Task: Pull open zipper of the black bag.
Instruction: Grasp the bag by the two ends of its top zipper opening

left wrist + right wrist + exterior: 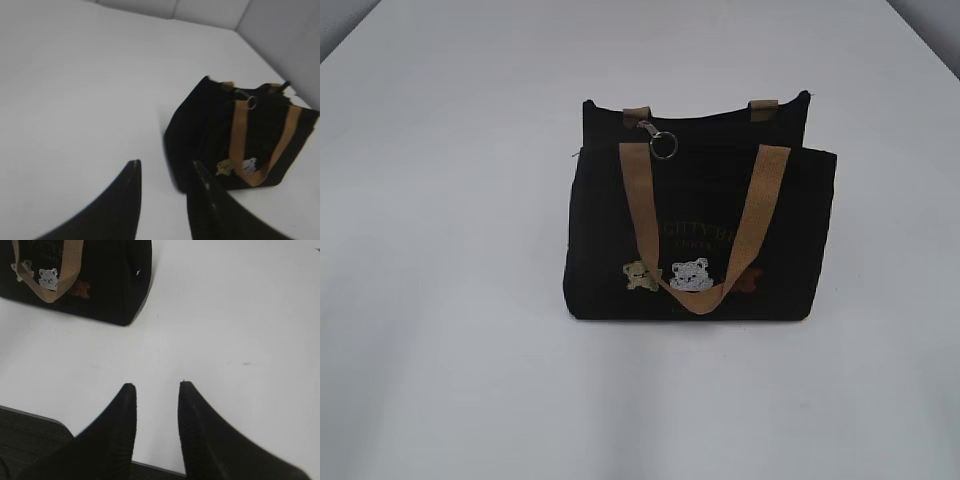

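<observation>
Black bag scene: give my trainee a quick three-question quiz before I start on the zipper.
1. True or false: the black bag stands upright on the table.
2. Where does the silver ring hang? A) upper front, beside a tan strap B) by the bears C) on the table
3. Fill in: both the left pincer and the right pincer hold ____.

Key: 1 true; 2 A; 3 nothing, both are open and apart from the bag.

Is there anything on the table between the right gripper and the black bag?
No. In the right wrist view, only bare white table lies between the right gripper and the black bag.
</observation>
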Tool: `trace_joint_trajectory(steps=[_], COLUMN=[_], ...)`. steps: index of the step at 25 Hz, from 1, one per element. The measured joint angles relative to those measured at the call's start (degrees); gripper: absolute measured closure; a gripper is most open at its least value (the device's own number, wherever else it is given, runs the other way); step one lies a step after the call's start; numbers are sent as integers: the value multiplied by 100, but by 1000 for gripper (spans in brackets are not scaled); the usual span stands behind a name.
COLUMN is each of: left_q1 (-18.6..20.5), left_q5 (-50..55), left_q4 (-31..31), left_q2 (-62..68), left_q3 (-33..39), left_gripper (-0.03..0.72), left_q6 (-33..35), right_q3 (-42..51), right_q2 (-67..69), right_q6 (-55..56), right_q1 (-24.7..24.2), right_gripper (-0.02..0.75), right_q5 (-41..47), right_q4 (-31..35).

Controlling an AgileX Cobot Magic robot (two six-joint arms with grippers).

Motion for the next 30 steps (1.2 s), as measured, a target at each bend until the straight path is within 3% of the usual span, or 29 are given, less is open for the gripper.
trace_joint_trajectory(steps=[3, 8, 11, 13, 17, 21, 30], left_q1=[0, -21, -313, -634, -1167, -1335, -1791], left_q5=[-641, -623, -341, -320, -308, -308, -283], left_q4=[-1858, -5316, -6275, -6479, -6566, -6583, -6610], left_q2=[1426, 4193, 5556, 6389, 7537, 8154, 9183], left_q3=[40, 19, -163, -408, -907, -1271, -2115], left_gripper=[426, 377, 369, 369, 367, 349, 316], left_q6=[2293, 6547, 8593, 9446, 10392, 10818, 11105], right_q3=[0, 0, 0, 0, 0, 0, 0], right_q2=[0, 0, 0, 0, 0, 0, 80], right_q6=[0, 6, 6, 6, 6, 6, -98], right_q1=[0, 0, 0, 0, 0, 0, 0], right_gripper=[503, 503, 503, 503, 503, 503, 503], right_q5=[0, 0, 0, 0, 0, 0, -5], right_q4=[0, 12, 29, 42, 48, 61, 232])
